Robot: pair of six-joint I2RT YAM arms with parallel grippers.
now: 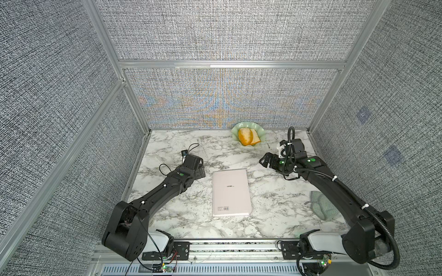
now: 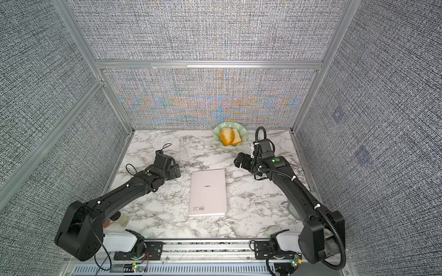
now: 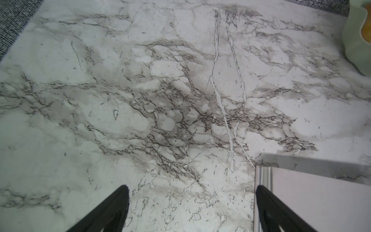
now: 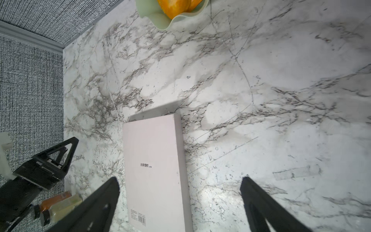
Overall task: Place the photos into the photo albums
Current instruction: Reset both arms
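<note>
Fingers (image 3: 112, 209) of the left gripper (image 3: 192, 187) are standing wide apart and gripping nothing. They are hovering low over bare counter (image 1: 172, 215), with one finger just beside a far corner of the photo album (image 1: 230, 191). The right gripper (image 4: 180, 178) is also showing its fingers (image 4: 259, 200) spread wide and empty, and it is pointing toward the album from the side nearer the bowl (image 1: 248, 123).

The album is lying flat and closed at the middle of the counter, pale barcoded cover facing up, touched by neither gripper. In my judgement it is sitting between the two arms so that either one can reach it. The open, withdrawn fingers suggest that no grasp is under way.

Count, as sighted:
- Photo albums: one.
- Photos: none showing in any view. I cannot tell whether they are lying inside the closed album or out of sight.
- Grippers: two, both empty.
- Bowl: one, pale green, against the back wall and holding orange-yellow food (image 1: 246, 137). It is well apart from the album and appears to be no part of the task.
- Mesh cloth (image 1: 323, 205): one, partly hidden under the right arm.
- Small bottles (image 4: 60, 202): apparently two, lying by the left arm's base.
</note>
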